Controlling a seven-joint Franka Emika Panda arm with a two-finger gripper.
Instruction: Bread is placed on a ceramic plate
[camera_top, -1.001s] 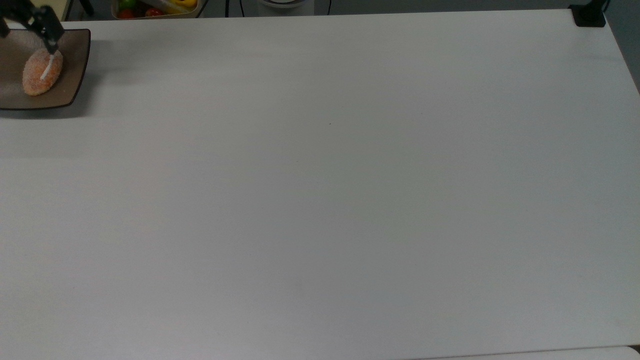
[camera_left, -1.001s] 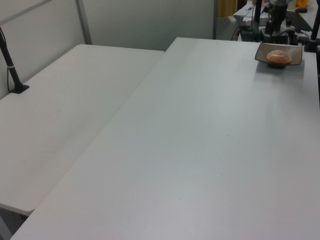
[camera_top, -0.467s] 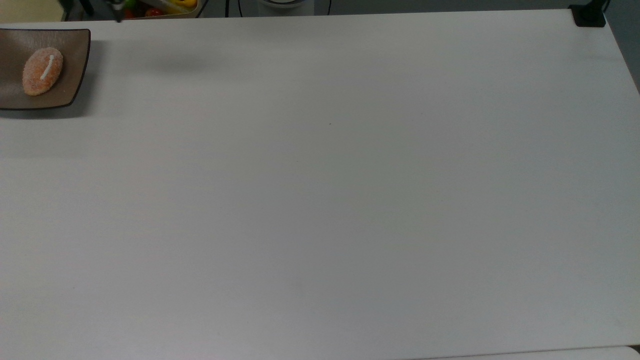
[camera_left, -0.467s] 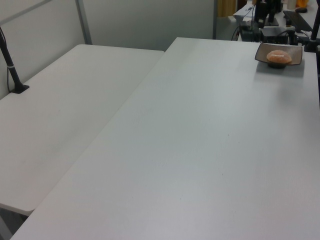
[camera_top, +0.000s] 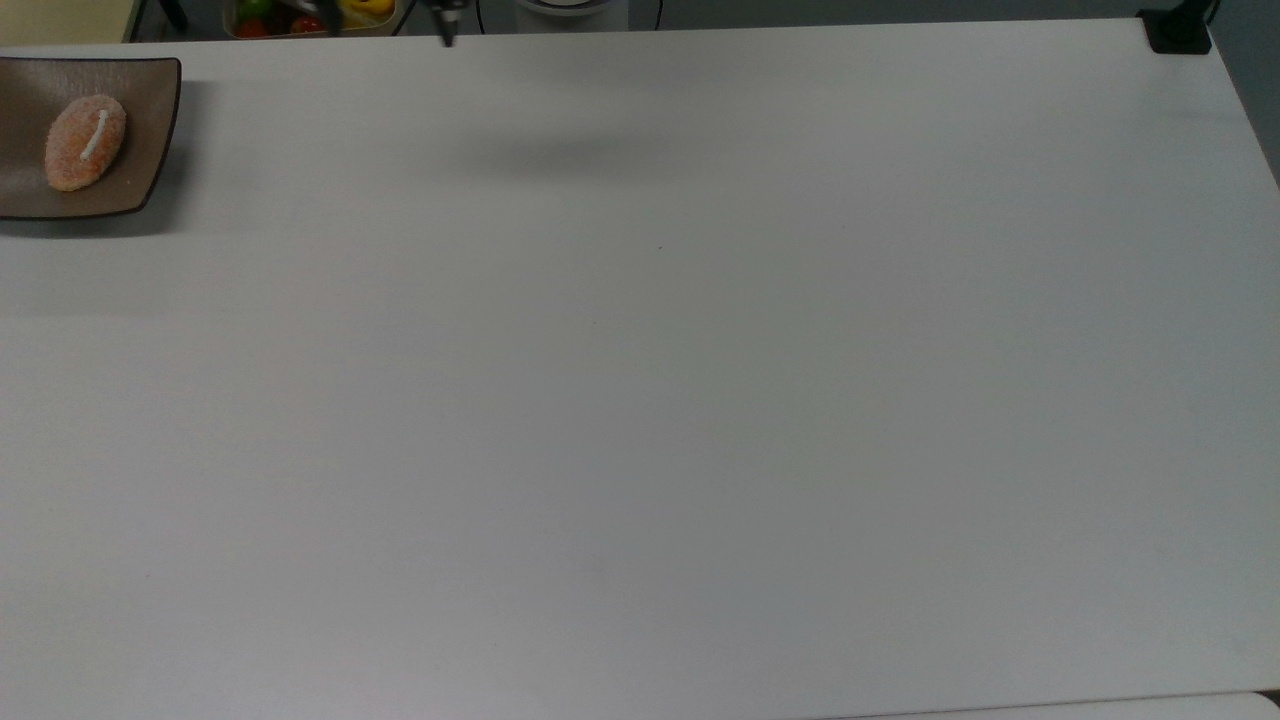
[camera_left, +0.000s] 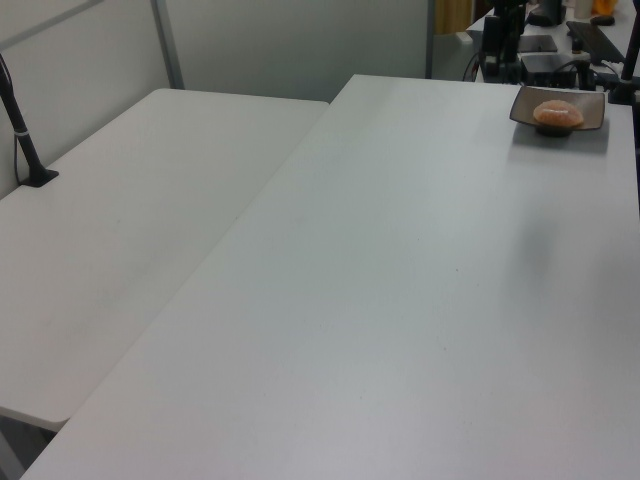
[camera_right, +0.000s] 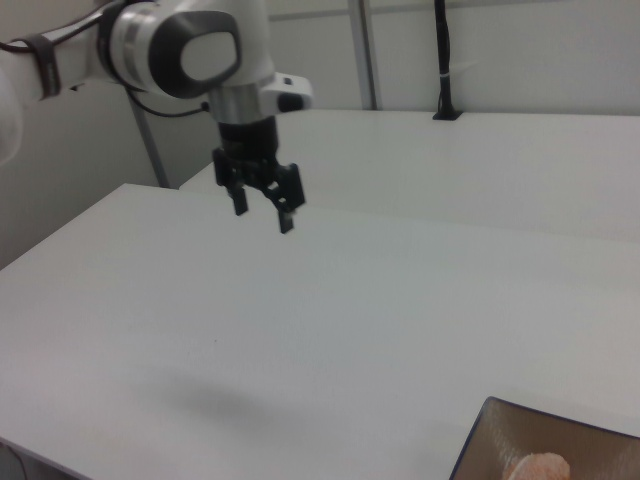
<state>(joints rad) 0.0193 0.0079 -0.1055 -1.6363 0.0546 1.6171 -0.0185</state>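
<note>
The bread (camera_top: 85, 142), an orange-brown bun with a white stripe, lies on the ceramic plate (camera_top: 150, 140), a square brown dish at the top view's far left. In the left view the bread (camera_left: 557, 115) sits on the plate (camera_left: 592, 108) at the far right corner of the table. The right view shows the plate (camera_right: 500, 440) and the bread (camera_right: 538, 468) at its bottom right edge. My gripper (camera_right: 262, 212) hangs open and empty high above the table, well away from the plate. One fingertip (camera_top: 447, 36) pokes in at the top view's upper edge.
A wide white table (camera_top: 660, 400) spreads across the top view. A second white table (camera_left: 130, 220) adjoins it at the left view's left. A box of coloured items (camera_top: 310, 15) stands beyond the table's far edge. A black clamp (camera_top: 1178, 30) sits on the top view's right corner.
My gripper has left the bread on the plate and travelled rightward along the top view's upper edge, its shadow moving with it. Bread and plate stay still.
</note>
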